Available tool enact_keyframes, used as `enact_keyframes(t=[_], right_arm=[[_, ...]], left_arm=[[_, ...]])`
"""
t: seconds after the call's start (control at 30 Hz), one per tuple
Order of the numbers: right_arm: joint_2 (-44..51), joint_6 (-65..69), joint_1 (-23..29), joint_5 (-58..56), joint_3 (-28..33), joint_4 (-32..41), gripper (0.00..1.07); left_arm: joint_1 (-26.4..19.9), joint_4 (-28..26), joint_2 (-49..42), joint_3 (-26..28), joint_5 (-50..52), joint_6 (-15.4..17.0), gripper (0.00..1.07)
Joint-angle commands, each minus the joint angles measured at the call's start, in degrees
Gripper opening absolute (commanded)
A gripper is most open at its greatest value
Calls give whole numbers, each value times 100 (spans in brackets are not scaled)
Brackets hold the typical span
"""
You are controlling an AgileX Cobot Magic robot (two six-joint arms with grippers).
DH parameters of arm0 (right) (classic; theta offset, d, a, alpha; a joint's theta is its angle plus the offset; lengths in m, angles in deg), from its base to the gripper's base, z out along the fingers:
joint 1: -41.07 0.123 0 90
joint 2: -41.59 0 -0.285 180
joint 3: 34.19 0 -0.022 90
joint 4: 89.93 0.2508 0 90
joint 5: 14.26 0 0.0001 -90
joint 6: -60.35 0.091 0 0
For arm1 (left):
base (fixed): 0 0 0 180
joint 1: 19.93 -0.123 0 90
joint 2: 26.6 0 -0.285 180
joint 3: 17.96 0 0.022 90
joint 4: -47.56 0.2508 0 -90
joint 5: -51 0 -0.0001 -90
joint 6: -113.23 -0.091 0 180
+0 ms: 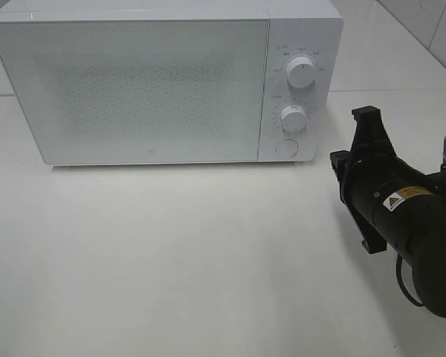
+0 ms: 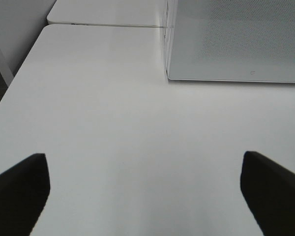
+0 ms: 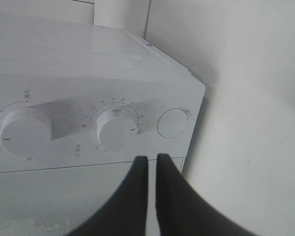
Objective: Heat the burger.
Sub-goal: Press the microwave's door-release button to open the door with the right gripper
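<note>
The burger does not show in any view. The white microwave point(image 1: 149, 89) stands at the back of the table with its frosted door shut. My right gripper point(image 3: 152, 158) is shut with nothing between its fingers, and it hovers in front of the control panel, just short of the lower knob point(image 3: 117, 130) and the round button point(image 3: 173, 122). In the high view this gripper point(image 1: 340, 162) sits to the right of the microwave's front corner. Over bare table to the left of the microwave, my left gripper point(image 2: 142, 157) is wide open and empty.
The panel carries an upper knob point(image 1: 301, 73), a lower knob point(image 1: 292, 117) and a round button point(image 1: 286, 146). The white table point(image 1: 193, 260) stretches in front of the microwave. A second table edge point(image 2: 103, 22) abuts behind on the left.
</note>
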Motion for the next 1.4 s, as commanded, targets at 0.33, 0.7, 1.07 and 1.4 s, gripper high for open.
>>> enact_keyframes(t=[0.33,0.7,1.07,1.4], right_arm=[[0,212,0,-395,-52,17,0],[-573,756,0,-401,-384,-275,0],[-1077,974,-29,-395,-756,-395,0],[-1295,1060,-407,-539,-1123,-665,0]], left_arm=[[17,-11,-115,-23,52,0,98],[17,-11,-115,-23,52,0,98],[17,-11,-115,-23,52,0,98],[17,-11,-115,-23,52,0,98]])
